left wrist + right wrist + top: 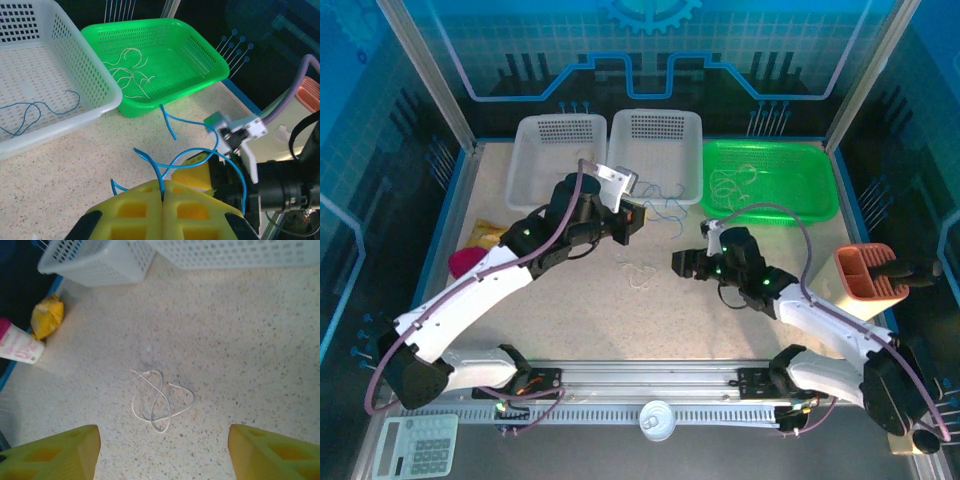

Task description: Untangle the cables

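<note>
- My left gripper [162,194] is clamped tight, its chunky yellow waffle-pattern fingers pressed flat together with a thin blue cable [190,155] pinched in the seam.
- That blue cable springs up out of the pinch and goes off in loose, kinked loops; one free end points toward the green basket [200,45].
- From the top camera, the left gripper [632,222] sits just in front of the right-hand white basket [692,150], with the blue strands [665,205] dangling beside it.
- My right gripper [162,450] is spread wide with nothing in it, the yellow fingers [55,452] way out at the bottom corners of its view.
- Right between those fingers, a little way ahead, a white cable [157,402] lies flat on the speckled beige table [240,330], curled into a loose pretzel-ish figure eight.
- Top view puts that white cable [640,275] between both arms, near the right gripper [682,263] but not touching it.
- Further out: the white basket [100,85] is perforated plastic and has a second blue cable [35,112] squiggled on its floor.
- The green basket, same mesh-like plastic, holds a curly pile of yellowish cables [130,72].
</note>
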Available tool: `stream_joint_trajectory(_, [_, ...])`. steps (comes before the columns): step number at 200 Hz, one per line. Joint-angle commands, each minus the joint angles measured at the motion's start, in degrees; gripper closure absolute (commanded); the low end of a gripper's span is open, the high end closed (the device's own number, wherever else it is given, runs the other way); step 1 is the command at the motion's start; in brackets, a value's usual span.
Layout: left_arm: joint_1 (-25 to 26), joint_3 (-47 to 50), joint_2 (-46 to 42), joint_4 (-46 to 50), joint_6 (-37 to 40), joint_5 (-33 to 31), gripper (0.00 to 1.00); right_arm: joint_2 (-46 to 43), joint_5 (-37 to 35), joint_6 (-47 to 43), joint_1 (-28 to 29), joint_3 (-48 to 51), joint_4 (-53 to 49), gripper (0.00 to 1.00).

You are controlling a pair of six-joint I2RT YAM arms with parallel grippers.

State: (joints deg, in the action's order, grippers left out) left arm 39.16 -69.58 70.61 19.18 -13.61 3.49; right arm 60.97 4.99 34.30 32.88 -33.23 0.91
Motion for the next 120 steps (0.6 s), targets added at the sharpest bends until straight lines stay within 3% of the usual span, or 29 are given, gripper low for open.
stream_joint_trajectory(1, [-0.49,2.86,-2.86,-3.86,-1.33,1.10,1.00,-4.33,0.16,2.42,-2.54,-0.83,-1.81,0.32])
stream_joint_trajectory(31, [-0.48,5.77,-4.48,-6.92,-1.43,1.17,1.00,-9.94,2.35,4.54,-5.62,-0.79,-2.52,0.32])
stream_joint_trajectory(47, [-0.64,7.04,-5.17,-8.11,-1.35,1.36,1.00,-11.41,3.46,4.04,-6.19,-2.25,-3.65,0.27])
stream_joint_trajectory(75, [-0.59,8.64,-6.00,-9.42,-1.51,1.13,1.00,-11.28,6.87,3.40,-6.40,-5.25,-3.68,0.20])
stream_joint_trajectory(120, [-0.74,9.38,-6.71,-10.30,-1.69,1.11,1.00,-9.34,12.81,6.70,-6.35,-7.04,1.78,0.20])
